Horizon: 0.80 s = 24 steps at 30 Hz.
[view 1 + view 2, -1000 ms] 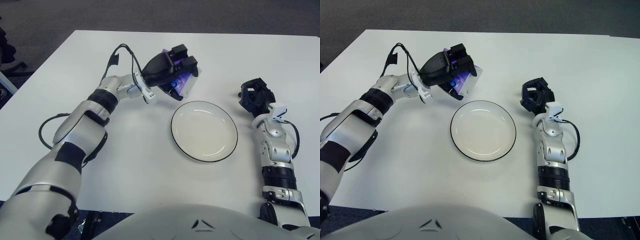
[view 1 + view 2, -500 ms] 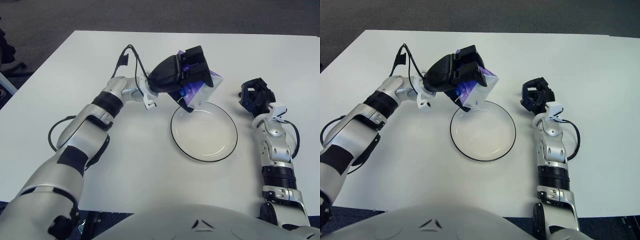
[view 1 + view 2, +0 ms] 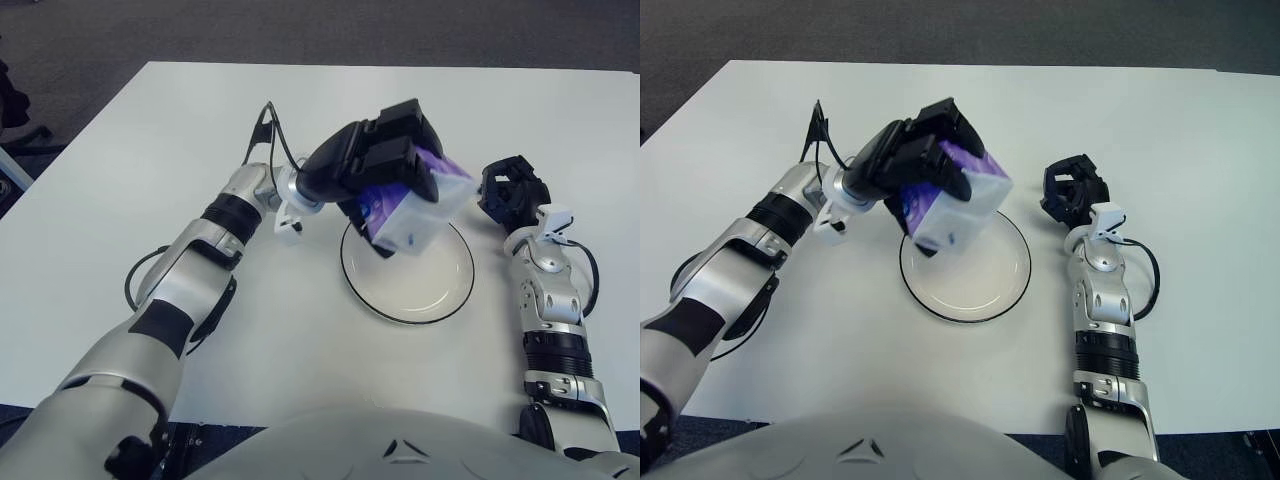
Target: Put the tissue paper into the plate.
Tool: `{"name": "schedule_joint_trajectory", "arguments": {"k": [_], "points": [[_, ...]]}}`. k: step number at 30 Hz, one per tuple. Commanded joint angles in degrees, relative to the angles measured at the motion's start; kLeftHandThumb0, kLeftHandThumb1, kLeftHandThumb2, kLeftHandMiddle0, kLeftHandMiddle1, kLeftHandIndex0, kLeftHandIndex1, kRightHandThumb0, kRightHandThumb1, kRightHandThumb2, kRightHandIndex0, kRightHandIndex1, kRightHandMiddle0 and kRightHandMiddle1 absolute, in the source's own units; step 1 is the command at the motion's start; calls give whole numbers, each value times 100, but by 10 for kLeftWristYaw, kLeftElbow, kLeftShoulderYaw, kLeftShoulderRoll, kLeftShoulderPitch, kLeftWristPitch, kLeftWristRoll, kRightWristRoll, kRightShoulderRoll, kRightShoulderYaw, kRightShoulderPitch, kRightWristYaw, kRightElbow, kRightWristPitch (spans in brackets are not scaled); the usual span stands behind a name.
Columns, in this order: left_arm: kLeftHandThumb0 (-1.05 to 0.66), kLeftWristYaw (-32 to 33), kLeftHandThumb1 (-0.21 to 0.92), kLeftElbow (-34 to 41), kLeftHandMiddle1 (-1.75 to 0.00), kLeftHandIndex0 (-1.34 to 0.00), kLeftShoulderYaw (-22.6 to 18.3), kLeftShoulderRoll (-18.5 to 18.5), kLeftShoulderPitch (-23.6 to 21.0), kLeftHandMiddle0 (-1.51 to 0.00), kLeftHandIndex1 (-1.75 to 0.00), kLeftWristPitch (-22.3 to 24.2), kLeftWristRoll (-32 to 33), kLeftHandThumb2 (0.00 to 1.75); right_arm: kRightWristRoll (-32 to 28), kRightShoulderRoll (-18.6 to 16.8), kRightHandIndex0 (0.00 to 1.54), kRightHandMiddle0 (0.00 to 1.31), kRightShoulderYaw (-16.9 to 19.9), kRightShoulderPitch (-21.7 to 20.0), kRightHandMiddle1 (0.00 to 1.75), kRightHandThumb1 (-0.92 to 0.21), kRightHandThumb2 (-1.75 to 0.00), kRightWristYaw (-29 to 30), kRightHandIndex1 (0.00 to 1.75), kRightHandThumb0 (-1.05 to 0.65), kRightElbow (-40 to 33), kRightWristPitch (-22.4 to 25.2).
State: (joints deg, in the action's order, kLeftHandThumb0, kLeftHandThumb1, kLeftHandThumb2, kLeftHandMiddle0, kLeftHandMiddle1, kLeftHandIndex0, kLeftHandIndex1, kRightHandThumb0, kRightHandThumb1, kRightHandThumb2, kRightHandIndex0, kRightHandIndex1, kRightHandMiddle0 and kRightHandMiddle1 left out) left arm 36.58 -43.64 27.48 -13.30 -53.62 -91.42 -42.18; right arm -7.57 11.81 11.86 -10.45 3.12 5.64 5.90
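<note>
While the left robot hand (image 3: 385, 165) sits mid-frame over the upper left rim of the plate (image 3: 440, 295), its fingers are clamped around the tissue paper pack (image 3: 415, 215), white with purple print, tilted and held above the plate; whether the pack touches the plate can't be told. Hand and pack hide the plate's upper left part in both views. Pack's top face is mostly covered by the dark fingers. Right robot hand (image 3: 1072, 193) rests on the white bench (image 3: 1200, 150) just right of the plate, fingers curled, holding nothing. Black cable (image 3: 262, 130) loops up off the left wrist. Right eye view shows more of the pack's purple side; left eye view cuts the right forearm closer to the frame edge.
</note>
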Motion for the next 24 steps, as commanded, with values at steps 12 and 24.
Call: {"name": "schedule_joint_trajectory", "arguments": {"k": [12,24], "points": [[-2,-160,91,-43,-175,-59,46,-16,-29,-54,-175,-10,139,9,-1,-32,83,32,-9,38,175,-73,-76,7,175,-37,31,31],[-3,-252,92,-41,-175,-59,60,-15,-22,-53,-175,-3,230,7,-1,-32,83,32,-10,39,175,-73,-76,8,175,-37,30,31]]}}
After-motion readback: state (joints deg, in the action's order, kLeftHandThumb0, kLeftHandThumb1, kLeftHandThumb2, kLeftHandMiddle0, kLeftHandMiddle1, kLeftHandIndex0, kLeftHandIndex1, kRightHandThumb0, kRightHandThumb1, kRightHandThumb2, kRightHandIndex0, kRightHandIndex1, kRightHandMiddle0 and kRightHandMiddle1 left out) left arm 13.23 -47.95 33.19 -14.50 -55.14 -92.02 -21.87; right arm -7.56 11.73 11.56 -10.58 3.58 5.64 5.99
